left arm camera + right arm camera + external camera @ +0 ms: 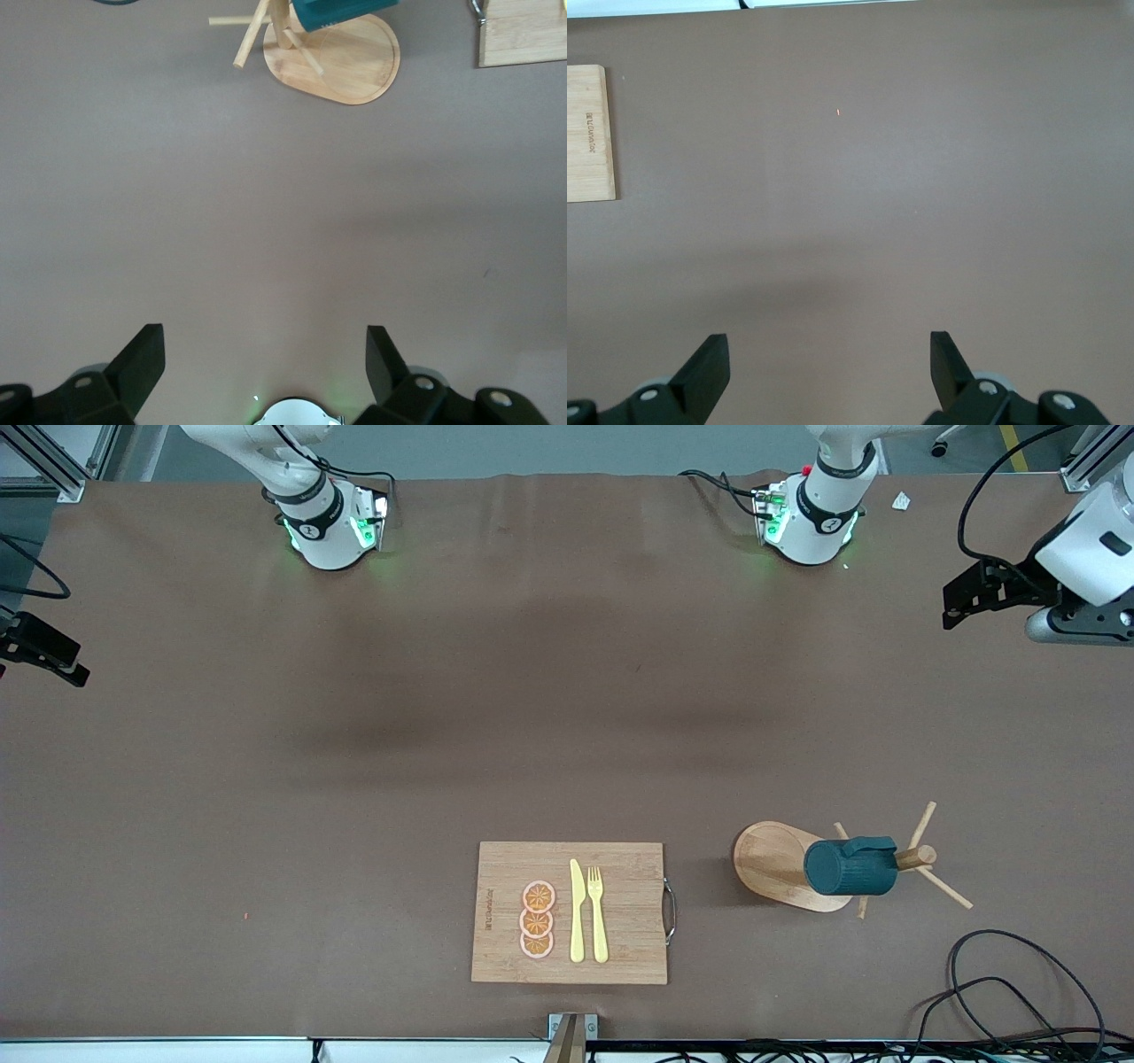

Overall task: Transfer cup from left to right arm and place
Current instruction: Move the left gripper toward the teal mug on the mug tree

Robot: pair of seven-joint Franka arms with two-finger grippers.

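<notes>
The dark teal cup [850,866] hangs sideways on a peg of a wooden mug tree [775,864], near the front camera toward the left arm's end of the table. Part of the cup [341,11] and the tree's oval base [345,66] show in the left wrist view. My left gripper [966,598] is high in the air over the left arm's end of the table, apart from the cup; it is open and empty [266,341]. My right gripper [44,651] is high over the right arm's end of the table, open and empty [830,350].
A wooden cutting board [629,921] with a metal handle lies beside the mug tree, toward the table's middle. On it are three orange slices [538,919], a yellow knife [577,912] and a fork [598,912]. Black cables [1019,992] lie near the front corner.
</notes>
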